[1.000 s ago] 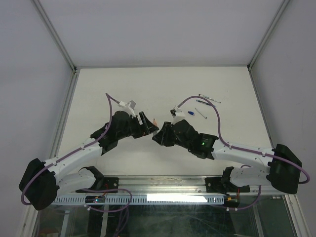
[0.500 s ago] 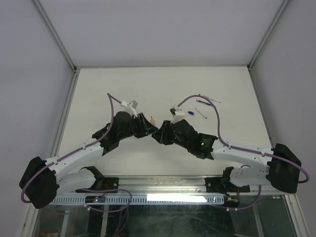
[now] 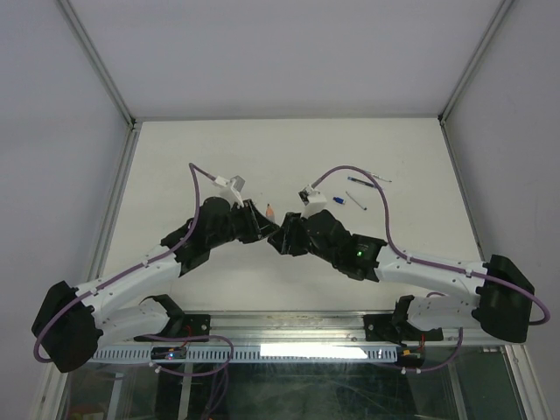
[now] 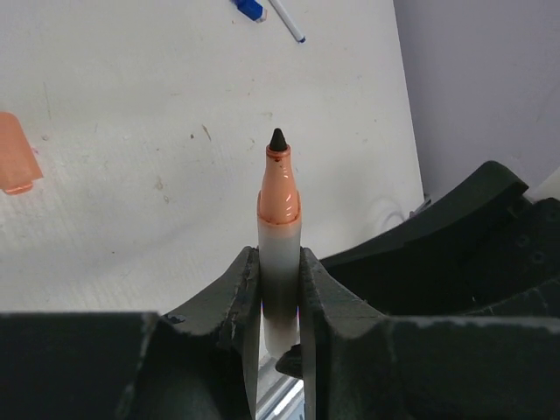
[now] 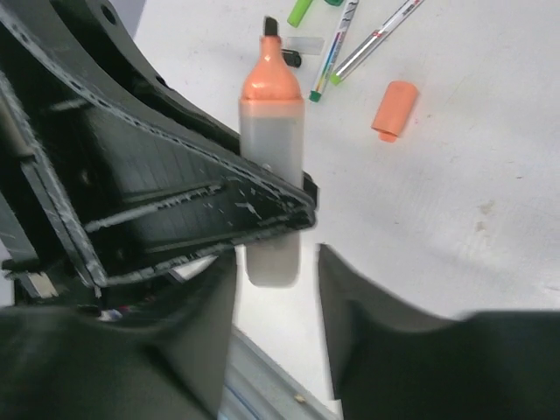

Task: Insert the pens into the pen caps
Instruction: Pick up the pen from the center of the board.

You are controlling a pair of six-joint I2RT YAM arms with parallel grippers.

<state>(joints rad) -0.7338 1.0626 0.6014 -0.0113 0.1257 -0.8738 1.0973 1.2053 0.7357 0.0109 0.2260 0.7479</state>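
Between the two arms, the left gripper (image 4: 280,284) pinches an uncapped orange marker (image 4: 278,206) by its pale barrel. The long axis runs across the fingers and the tip points ahead, toward the table's (image 4: 131,96) far side. The right gripper (image 5: 276,267) straddles the butt end, jaws apart and apparently touching nothing. The marker looks like light, stiff, slick plastic, best gripped on the barrel. An orange cap (image 4: 13,166) lies nearby.
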